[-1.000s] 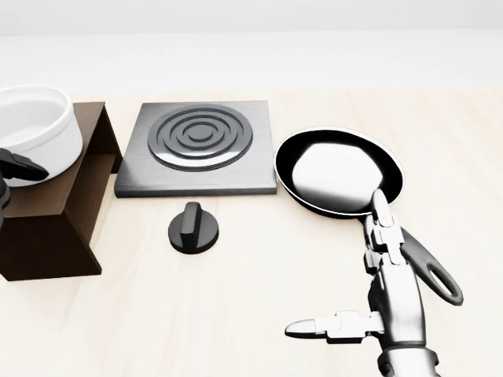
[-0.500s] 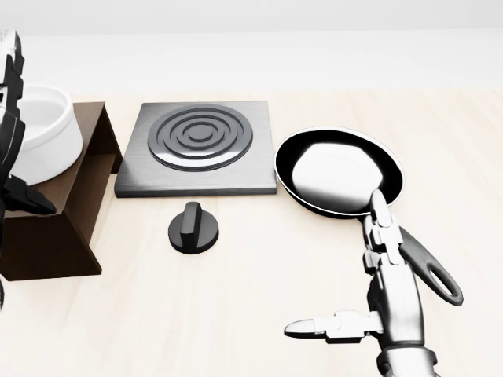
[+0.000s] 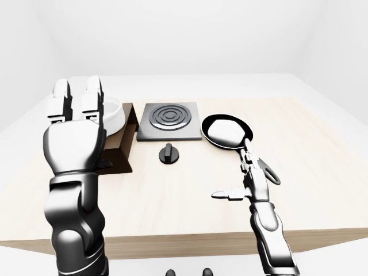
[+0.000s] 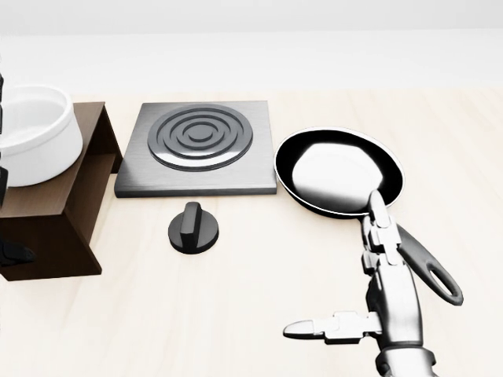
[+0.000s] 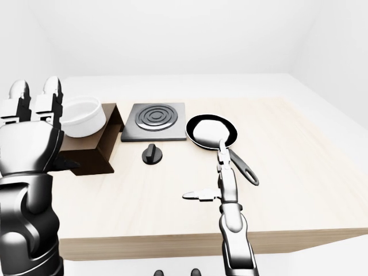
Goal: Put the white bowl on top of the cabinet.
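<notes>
White-walled room, pale wooden desk (image 5: pixel 322 172): the white bowl (image 5: pixel 82 118) already sits on top of the dark brown cabinet (image 5: pixel 95 148).

The left hand (image 3: pixel 75 138) is raised just beside the bowl in the left-eye view, fingers (image 3: pixel 92 95) straight and apart, holding nothing. The right hand (image 4: pixel 369 302) hovers low over the desk near the frying pan (image 4: pixel 339 173), fingers spread, one tip overlapping the pan's handle, so contact cannot be ruled out. My worry is the left arm: it hangs close to the cabinet's near edge, and a careless sweep as it lowers could clip the bowl or nudge the cabinet and tip the bowl off. A twitch of the right hand might likewise shove the pan toward the stove knob (image 4: pixel 194 228) and burner plate (image 4: pixel 198 148).
</notes>
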`<state>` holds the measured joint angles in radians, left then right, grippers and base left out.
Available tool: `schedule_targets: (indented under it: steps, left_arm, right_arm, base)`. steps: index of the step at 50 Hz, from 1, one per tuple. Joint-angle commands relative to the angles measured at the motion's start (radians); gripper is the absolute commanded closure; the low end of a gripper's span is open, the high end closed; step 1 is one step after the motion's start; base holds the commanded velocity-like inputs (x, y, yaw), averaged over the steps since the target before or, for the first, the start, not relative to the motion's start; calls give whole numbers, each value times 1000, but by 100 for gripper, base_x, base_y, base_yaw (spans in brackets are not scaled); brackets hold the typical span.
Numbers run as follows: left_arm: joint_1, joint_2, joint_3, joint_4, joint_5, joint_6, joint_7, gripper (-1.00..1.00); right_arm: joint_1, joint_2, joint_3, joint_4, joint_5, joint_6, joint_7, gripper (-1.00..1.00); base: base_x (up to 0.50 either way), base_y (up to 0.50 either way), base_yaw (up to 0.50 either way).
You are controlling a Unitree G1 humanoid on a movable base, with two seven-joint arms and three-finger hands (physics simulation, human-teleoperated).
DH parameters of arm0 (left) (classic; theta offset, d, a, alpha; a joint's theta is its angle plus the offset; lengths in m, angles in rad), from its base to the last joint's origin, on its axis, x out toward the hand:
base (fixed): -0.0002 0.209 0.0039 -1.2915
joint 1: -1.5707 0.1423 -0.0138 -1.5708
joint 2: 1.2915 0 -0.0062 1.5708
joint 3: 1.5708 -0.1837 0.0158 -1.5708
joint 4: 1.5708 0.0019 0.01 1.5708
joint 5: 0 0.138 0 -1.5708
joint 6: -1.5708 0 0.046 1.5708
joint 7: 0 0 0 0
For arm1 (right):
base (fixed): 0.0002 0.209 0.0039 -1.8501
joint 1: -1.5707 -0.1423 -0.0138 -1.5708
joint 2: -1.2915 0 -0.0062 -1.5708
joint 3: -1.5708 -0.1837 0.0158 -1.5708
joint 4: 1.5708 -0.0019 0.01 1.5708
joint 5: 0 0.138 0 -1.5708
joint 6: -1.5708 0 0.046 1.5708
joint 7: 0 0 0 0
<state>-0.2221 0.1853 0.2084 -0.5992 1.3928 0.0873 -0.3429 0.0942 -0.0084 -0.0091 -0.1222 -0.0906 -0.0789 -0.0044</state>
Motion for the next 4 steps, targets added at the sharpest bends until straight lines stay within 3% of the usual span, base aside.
schedule_targets:
  steps: [1,4]
  left_arm:
    - [96,-101,-33,-179,89,0,-15,-100]
    - [117,-120,-53,-189,97,0,3,-100]
  right_arm:
    - [4,1,3,-6,-2,1,0,-100]
    - [5,0,2,-8,-1,2,0,-100]
  base:
    - [0,0,0]
    - [0,0,0]
